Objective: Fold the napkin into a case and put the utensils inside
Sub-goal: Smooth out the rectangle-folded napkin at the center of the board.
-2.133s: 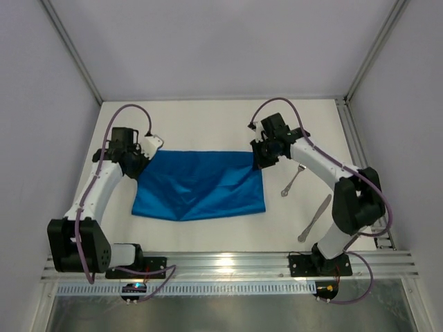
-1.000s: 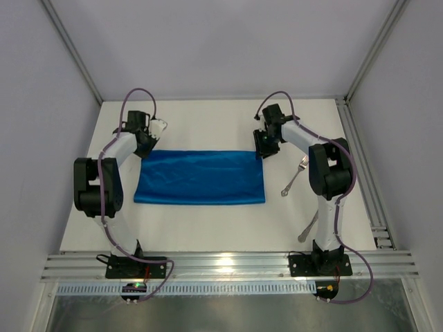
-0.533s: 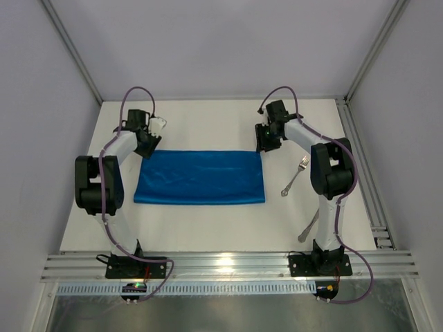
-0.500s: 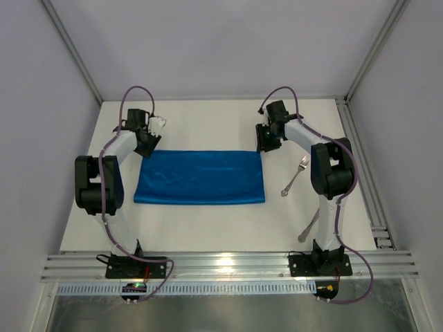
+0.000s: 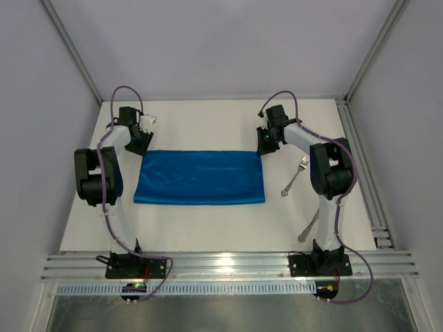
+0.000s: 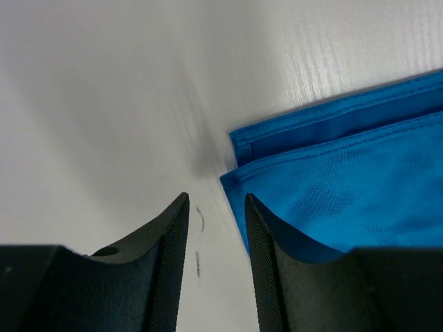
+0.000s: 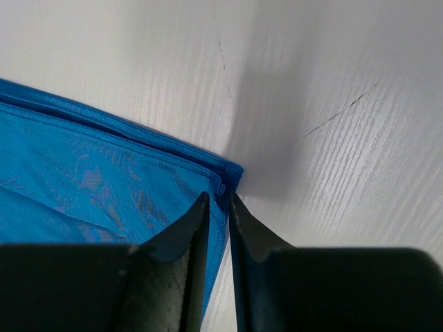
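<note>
The blue napkin [image 5: 199, 177] lies flat on the white table, folded into a wide rectangle. My left gripper [image 5: 140, 144] hovers just off its far left corner, open, with the napkin's left edge partly between the fingers [image 6: 216, 200]; the napkin's corner [image 6: 239, 176] lies just ahead of them. At the far right corner my right gripper [image 5: 264, 146] holds its jaws a narrow gap apart [image 7: 218, 197], and the napkin's hem [image 7: 220, 228] shows flat through the gap. The utensils, a fork [image 5: 296, 173] and a knife [image 5: 308, 227], lie right of the napkin; the right arm partly hides the knife.
A metal rail [image 5: 360, 159] runs along the table's right edge and another rail [image 5: 228, 263] along the front by the arm bases. Grey walls enclose the table on three sides.
The napkin went from half-folded to a flat rectangle. In the last second the left gripper closed partway just off the far left corner, and the right gripper's jaws narrowed over the far right corner.
</note>
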